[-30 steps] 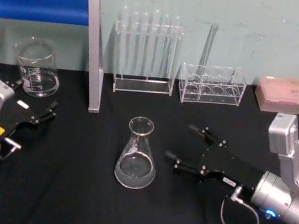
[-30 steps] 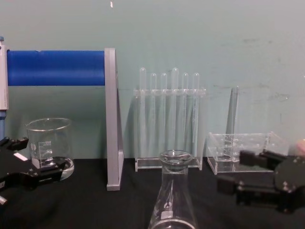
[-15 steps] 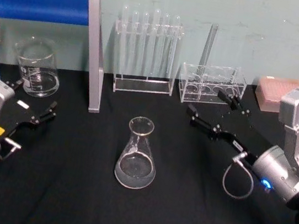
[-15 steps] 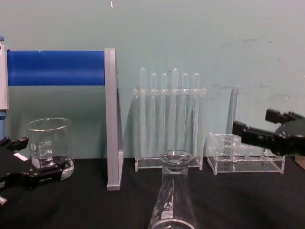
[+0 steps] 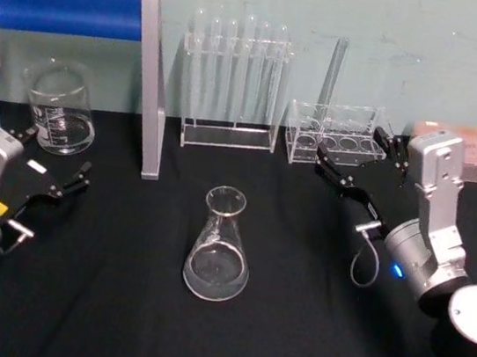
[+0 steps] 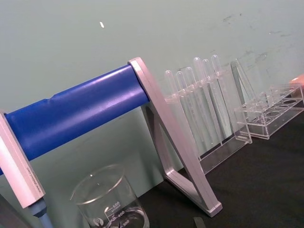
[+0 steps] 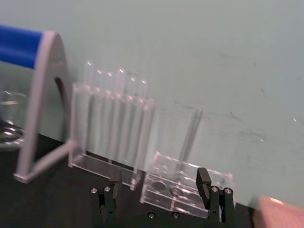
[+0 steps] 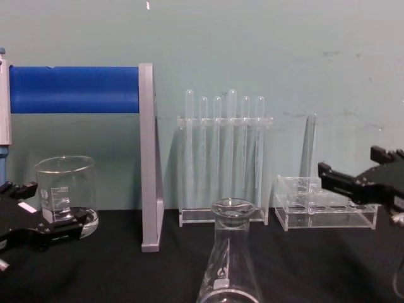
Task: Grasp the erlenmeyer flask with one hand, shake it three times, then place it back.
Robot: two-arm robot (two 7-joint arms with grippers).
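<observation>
Nothing holds the erlenmeyer flask [image 5: 219, 247]: it stands free on the black table [image 5: 114, 303]. Right gripper [image 5: 358, 160] hovers spread wide near the rack [image 5: 338, 135], left gripper [image 5: 51, 181] parked, also spread. Grasp, shaking and return seem done.

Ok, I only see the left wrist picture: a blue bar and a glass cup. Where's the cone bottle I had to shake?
Observer: The flask stands upright mid-table, on the black cloth, nothing touching it.
Operator: Is a claw near it?
Observer: The right gripper is open, off by the low clear rack.
Operator: And the left one?
Observer: The left gripper is open beside the beaker.
</observation>
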